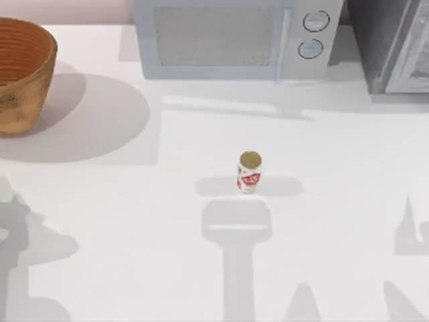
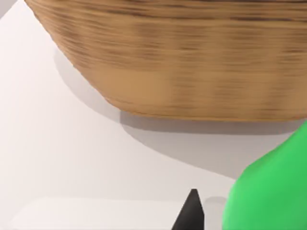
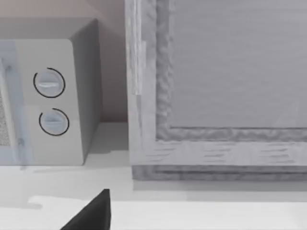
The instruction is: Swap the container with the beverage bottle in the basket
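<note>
From above, the beverage bottle (image 1: pixel 249 172) stands upright near the middle of the white counter (image 1: pixel 134 235), well apart from the basket (image 1: pixel 20 77), which sits at the counter's far left edge. A grey microwave (image 1: pixel 231 37) stands along the back, with a second grey cabinet (image 1: pixel 392 43) just beside it at the back right.

In the left wrist view, the basket's woven wall (image 2: pixel 192 62) rises close by. One dark fingertip (image 2: pixel 191 213) of the left pincer pokes in next to a bright green object (image 2: pixel 271 191); whether the pincer holds it cannot be told.

In the right wrist view, the microwave's two dials (image 3: pixel 50 100) and the grey cabinet face (image 3: pixel 225 86) appear. A dark fingertip (image 3: pixel 93 213) of the right pincer shows; its spread cannot be told.
</note>
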### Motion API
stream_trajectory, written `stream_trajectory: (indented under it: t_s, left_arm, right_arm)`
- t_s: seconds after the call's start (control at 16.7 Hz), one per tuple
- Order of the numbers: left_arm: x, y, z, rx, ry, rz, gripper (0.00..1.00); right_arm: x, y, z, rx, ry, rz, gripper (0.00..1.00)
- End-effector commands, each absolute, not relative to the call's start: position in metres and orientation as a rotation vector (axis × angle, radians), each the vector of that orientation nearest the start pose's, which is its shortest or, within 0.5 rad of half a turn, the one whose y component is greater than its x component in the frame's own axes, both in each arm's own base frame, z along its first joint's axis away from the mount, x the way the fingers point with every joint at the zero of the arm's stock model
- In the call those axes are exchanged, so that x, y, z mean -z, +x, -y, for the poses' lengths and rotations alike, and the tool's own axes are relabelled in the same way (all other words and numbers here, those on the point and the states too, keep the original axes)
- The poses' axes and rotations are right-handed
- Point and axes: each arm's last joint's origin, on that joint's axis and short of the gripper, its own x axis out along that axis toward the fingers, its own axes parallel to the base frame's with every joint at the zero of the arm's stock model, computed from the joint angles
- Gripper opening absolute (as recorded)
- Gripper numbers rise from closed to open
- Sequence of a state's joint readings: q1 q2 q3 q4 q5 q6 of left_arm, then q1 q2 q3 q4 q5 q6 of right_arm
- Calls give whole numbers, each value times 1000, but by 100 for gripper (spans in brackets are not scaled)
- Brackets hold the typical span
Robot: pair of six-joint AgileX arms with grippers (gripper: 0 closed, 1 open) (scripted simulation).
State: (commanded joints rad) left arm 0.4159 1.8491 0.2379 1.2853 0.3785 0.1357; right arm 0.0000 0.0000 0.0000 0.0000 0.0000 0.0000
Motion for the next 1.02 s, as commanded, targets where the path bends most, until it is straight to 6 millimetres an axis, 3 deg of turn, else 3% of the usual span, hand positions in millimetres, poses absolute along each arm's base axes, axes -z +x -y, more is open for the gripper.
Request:
stream_trajectory:
  t_s: [0.3, 0.54, 0.72, 0.9, 1.02]
  left_arm:
    - [-106, 245, -165, -222, -24, -298, 0]
    - [-169, 274, -209, -270, -25, -295, 0]
    - [-231, 302, -202, -220, -18, -288, 0]
    - [-281, 325, -163, -129, -12, -294, 0]
    - [-301, 336, -131, -64, -7, -302, 0]
  right_arm:
    - [-160, 106, 1, 0, 0, 0, 100]
    - [-160, 106, 1, 0, 0, 0, 100]
    - [-160, 106, 1, 0, 0, 0, 100]
    - [-160, 106, 1, 0, 0, 0, 100]
    - [-160, 106, 1, 0, 0, 0, 100]
